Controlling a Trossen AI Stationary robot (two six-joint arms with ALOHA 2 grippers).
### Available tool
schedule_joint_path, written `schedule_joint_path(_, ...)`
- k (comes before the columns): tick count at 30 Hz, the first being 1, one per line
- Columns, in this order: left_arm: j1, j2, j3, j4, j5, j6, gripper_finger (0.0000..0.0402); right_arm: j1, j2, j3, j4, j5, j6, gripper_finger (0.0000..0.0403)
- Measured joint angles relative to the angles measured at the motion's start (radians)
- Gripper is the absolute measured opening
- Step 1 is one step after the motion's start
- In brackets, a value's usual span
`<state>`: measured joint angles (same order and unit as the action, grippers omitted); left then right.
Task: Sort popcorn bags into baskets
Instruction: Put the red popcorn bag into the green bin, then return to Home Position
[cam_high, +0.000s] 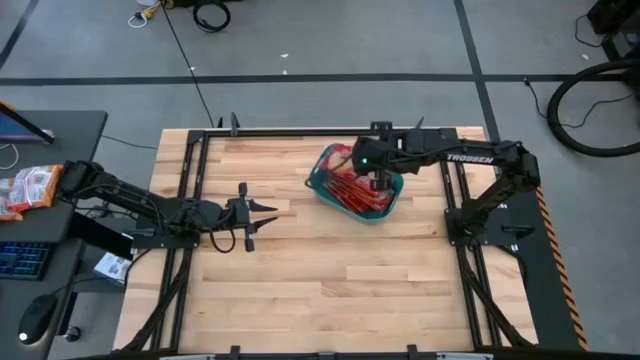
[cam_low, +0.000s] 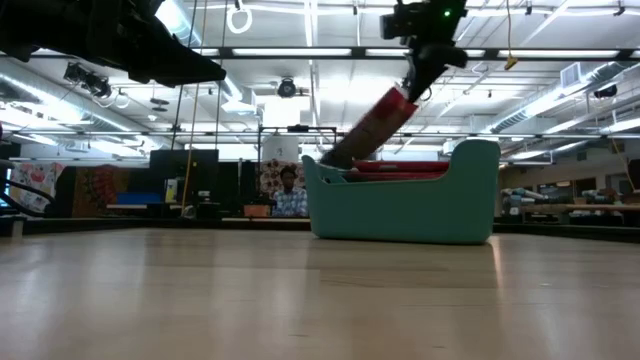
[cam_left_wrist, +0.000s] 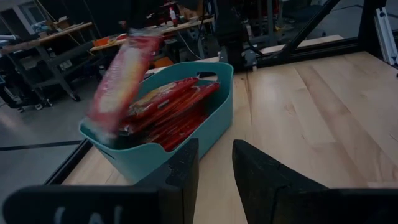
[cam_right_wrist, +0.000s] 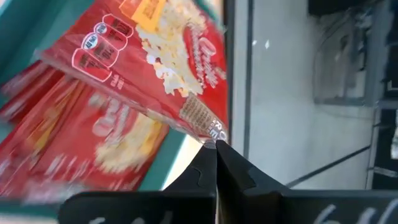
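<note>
A teal basket (cam_high: 318, 186) stands at the table's far middle, with several red popcorn bags (cam_left_wrist: 168, 102) stacked inside it. My right gripper (cam_low: 416, 90) hangs above the basket, shut on one more red popcorn bag (cam_low: 372, 128). That bag slants down toward the basket's left end. My left gripper (cam_high: 262, 222) waits open over the table's left middle, pointing at the basket (cam_left_wrist: 186, 140), with nothing between its fingers (cam_left_wrist: 180, 174). My right gripper pinches the popcorn bag by one corner of its end seam (cam_right_wrist: 210, 129) between its two fingers. The fingers come from above, slanting down. The bag hangs tilted below them, and its lower end (cam_low: 335, 157) dips to the basket's rim; whether it touches there I cannot tell.
Black frame rails (cam_high: 190, 170) run along the table's left, right and far sides. A side desk at the left carries a keyboard (cam_high: 22, 258), a mouse (cam_high: 32, 320) and red packets (cam_high: 30, 188). Bare wood (cam_high: 340, 290) lies toward the near edge. A person (cam_low: 290, 192) sits far behind.
</note>
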<state>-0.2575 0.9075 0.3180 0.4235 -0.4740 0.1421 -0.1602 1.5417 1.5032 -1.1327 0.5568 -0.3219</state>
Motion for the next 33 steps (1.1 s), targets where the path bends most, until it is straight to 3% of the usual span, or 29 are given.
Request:
schedule_joint_path(6,0.000,0.000,0.000,0.001,0.000,-0.001,0.0102,0.036,0.001,-0.018,-0.167,-0.020,0.111,0.0001)
schedule_joint_path(10,0.000,0.000,0.000,0.002,0.000,-0.001,0.0102,0.036,0.003,-0.054,-0.247,-0.106,0.220,0.0007)
schedule_joint_path(14,0.000,0.000,0.000,0.004,0.000,-0.001,0.0102,0.036,0.003,-0.105,-0.275,-0.185,0.278,0.0023)
schedule_joint_path(22,0.000,0.000,0.000,0.031,0.020,0.007,0.0102,0.036,-0.002,-0.171,-0.332,-0.193,0.382,0.0070)
schedule_joint_path(28,0.000,0.000,0.000,0.033,0.050,0.028,0.0102,0.047,-0.144,-0.180,-0.221,-0.193,0.428,0.0088)
schedule_joint_path(33,0.006,-0.001,0.000,0.027,0.049,0.053,0.0102,0.066,-0.329,-0.292,-0.046,-0.194,0.503,0.0087)
